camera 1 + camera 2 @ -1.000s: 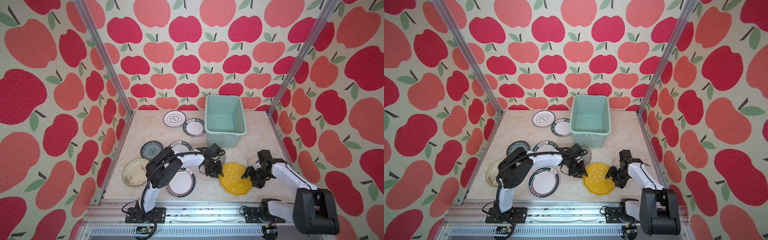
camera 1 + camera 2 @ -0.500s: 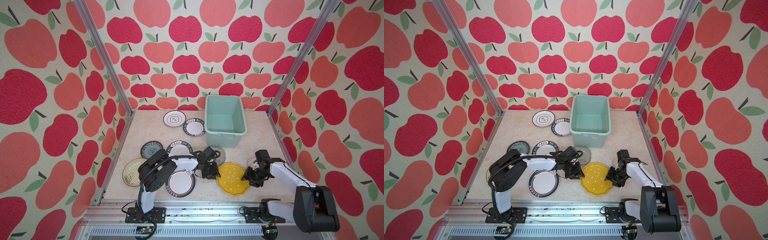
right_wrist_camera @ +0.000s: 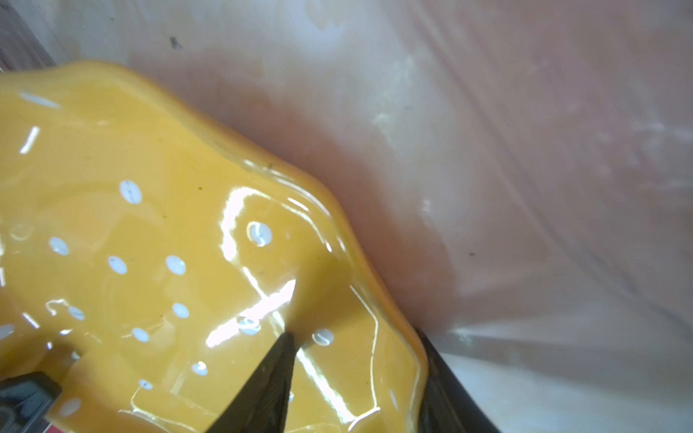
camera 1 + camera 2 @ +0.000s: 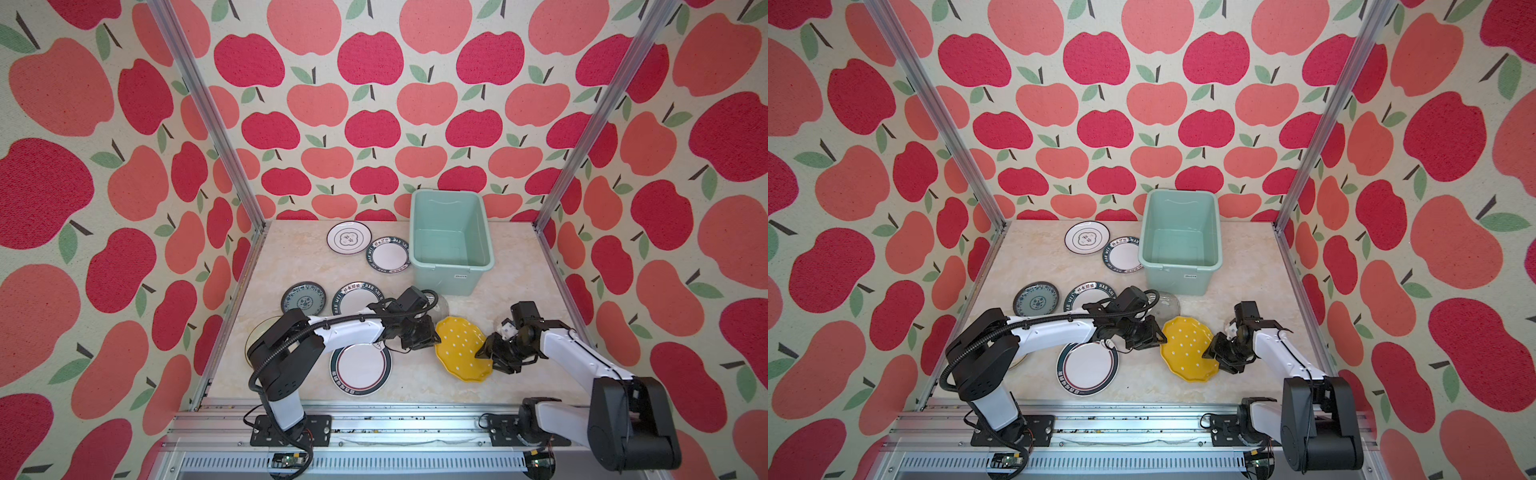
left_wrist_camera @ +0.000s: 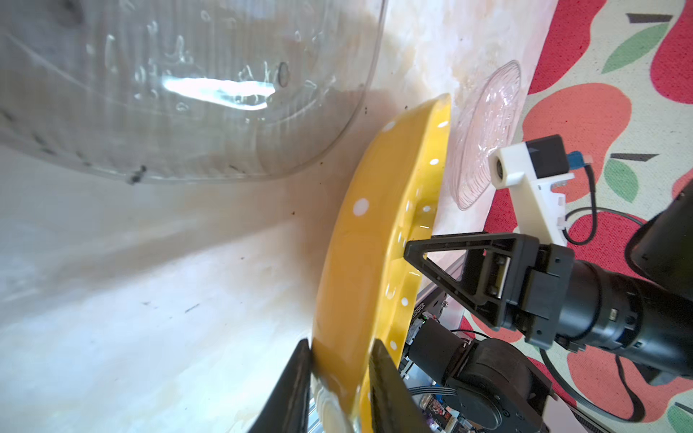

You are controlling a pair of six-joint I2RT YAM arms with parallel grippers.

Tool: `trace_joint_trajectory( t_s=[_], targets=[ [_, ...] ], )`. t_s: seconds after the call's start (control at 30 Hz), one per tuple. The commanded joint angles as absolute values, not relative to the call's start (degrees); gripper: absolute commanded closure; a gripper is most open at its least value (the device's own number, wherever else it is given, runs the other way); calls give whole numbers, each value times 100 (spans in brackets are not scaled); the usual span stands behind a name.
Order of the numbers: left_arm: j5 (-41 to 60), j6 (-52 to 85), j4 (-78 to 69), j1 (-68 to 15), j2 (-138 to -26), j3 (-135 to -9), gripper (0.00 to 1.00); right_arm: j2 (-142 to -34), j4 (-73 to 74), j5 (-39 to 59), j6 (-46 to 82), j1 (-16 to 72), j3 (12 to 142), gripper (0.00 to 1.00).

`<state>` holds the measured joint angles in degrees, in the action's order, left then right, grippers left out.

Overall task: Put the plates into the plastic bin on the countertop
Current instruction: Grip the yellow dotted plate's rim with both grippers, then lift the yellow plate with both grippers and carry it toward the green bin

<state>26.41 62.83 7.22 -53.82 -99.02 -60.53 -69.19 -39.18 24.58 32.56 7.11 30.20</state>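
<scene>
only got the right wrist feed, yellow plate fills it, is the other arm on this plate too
Observer: Yes. The left gripper is shut on the opposite rim of the yellow plate.
Operator: anything in the bin yet
Observer: No. The plastic bin is empty, at the back of the countertop.
Operator: what's close by on that side
Observer: A clear glass plate lies just behind the yellow one, next to the left gripper.

Lettered plate left of centre (image 4: 356, 299): dark rim reads "MEI" on left arc, "SHI" on right arc; Chinese characters on far arc, illegible.
Far lettered plate (image 4: 388, 255), touching plastic bin (image 4: 451, 232): "SHI" on rim, rest unclear.
Bin label (image 4: 460, 275), near wall: print too small to read.
</scene>
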Motion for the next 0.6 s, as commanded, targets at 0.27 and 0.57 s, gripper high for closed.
trace_joint_trajectory(
  t_s=[0.27,0.57],
  targets=[
    [3278,6052,275,-5719,-9979,-6498,67,-6750,-3224,3940,3261,817,2934,48],
    [2870,6069,518,-5704,-9663,-6324,83,-6585,-3468,3697,3248,823,3022,47]
  ],
)
